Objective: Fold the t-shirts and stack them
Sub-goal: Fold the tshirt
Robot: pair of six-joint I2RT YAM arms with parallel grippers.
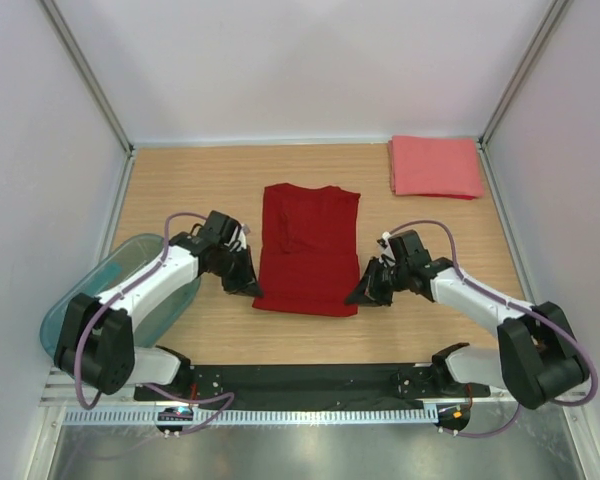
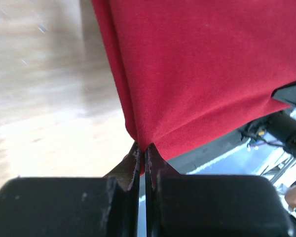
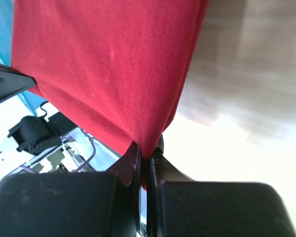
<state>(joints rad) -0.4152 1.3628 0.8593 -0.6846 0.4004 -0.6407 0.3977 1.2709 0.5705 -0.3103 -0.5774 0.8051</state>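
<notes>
While dark red t-shirt [image 1: 309,250] lies between, left end effector [image 1: 252,287] and right end effector [image 1: 361,294] pinch near corners.

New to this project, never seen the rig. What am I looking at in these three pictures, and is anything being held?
Two small robot arms are bolted at the near edge of a wooden table. The overhead picture comes from a fixed camera above and behind them. The other two come from cameras on each wrist, looking out past that arm's own fingers.

On the table lies a dark red t-shirt, partly folded in the middle, its near end lifted. A salmon-pink shirt, already folded, sits at the far right corner. A teal plastic bin stands at the left, partly under the left arm.

The left hand is shut on the red shirt's near left corner, and the right hand on its near right corner. Both wrist views show the cloth pinched between the fingers.
</notes>
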